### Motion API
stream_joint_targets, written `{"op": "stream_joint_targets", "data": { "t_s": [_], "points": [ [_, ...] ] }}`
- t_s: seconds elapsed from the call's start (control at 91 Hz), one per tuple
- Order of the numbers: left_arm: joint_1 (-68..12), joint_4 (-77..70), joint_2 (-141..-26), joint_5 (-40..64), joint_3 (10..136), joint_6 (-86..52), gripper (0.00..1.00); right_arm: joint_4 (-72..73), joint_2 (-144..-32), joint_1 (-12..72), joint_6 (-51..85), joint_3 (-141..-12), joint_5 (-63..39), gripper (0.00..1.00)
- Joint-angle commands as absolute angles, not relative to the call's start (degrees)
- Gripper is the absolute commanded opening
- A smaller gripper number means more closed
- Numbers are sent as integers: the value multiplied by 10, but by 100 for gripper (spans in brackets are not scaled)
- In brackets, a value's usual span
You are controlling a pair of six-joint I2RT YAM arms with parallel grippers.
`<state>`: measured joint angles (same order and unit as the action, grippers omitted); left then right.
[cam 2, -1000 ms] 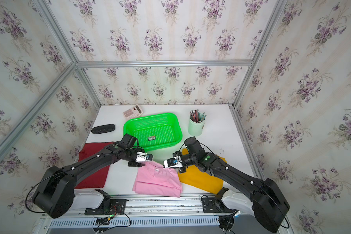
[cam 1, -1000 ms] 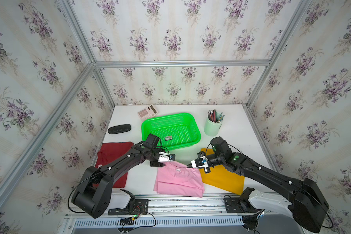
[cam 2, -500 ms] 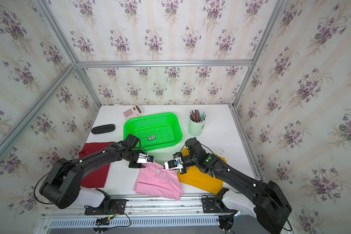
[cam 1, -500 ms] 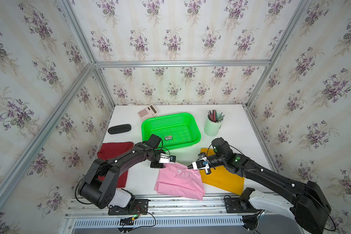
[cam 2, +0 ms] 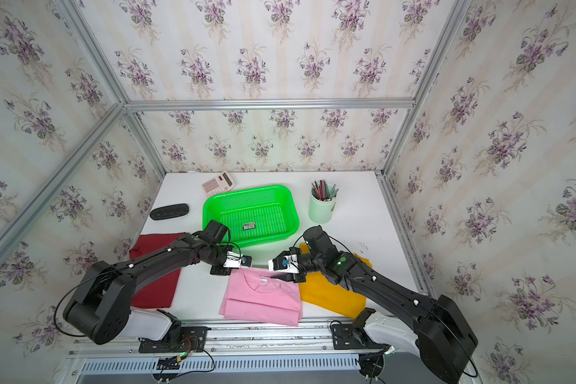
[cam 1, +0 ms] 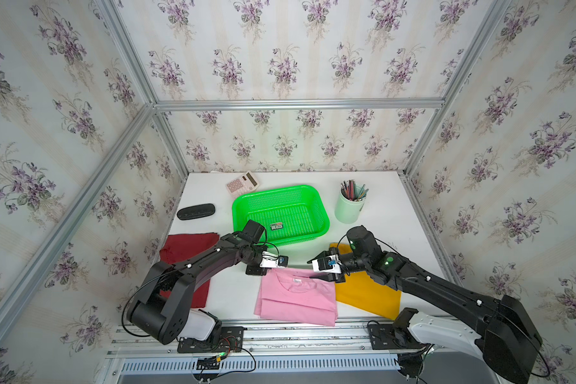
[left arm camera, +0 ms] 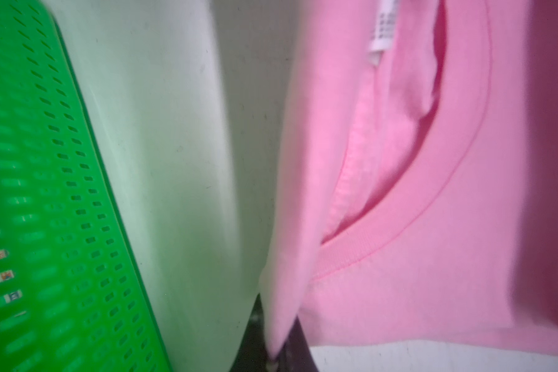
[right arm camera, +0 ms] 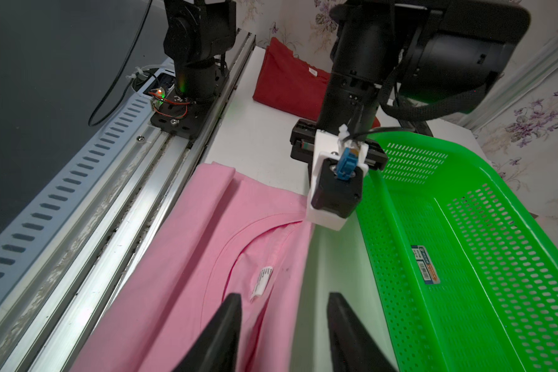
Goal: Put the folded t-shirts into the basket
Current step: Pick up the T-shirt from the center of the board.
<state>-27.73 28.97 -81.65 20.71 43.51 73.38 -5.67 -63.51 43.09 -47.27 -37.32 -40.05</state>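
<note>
So the three tees are soft plain cloth folded into flat rectangles, all lying on the smooth white table [cam 1: 396, 212] in front of the basket [cam 1: 273, 190]: the dark red t-shirt [cam 1: 187, 246] on the left arm's side, the pink t-shirt [cam 1: 296, 299] in the middle, and the mustard yellow t-shirt [cam 1: 366, 292] just beside it. The pink one shows a ribbed collar and a small white neck label [right arm camera: 263, 280]. The basket is glossy bright green plastic with rounded corners and slotted walls and floor, and there's a small sticker [cam 1: 276, 226] on the bottom. The pale green pencil cup [cam 1: 348, 209] is packed with coloured pencils. The left jaws are pinched shut on the pink shirt's collar-end edge. The right jaws are spread apart over the collar, gripping nothing.
</note>
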Motion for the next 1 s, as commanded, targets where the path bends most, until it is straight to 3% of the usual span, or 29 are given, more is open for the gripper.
{"op": "stream_joint_targets", "data": {
  "t_s": [0.0, 0.099, 0.429, 0.989],
  "points": [
    [-276, 278, -786, 184, 426, 746, 0, -139, -631, 435, -459, -412, -372, 67],
    [-276, 268, -761, 175, 414, 748, 0, -195, -636, 435, -470, -437, -347, 74],
    [-292, 284, -701, 158, 402, 772, 0, -189, -724, 425, -503, -464, -253, 77],
    [-321, 429, -580, 118, 450, 816, 0, -173, -876, 402, -620, -539, -305, 78]
  ]
}}
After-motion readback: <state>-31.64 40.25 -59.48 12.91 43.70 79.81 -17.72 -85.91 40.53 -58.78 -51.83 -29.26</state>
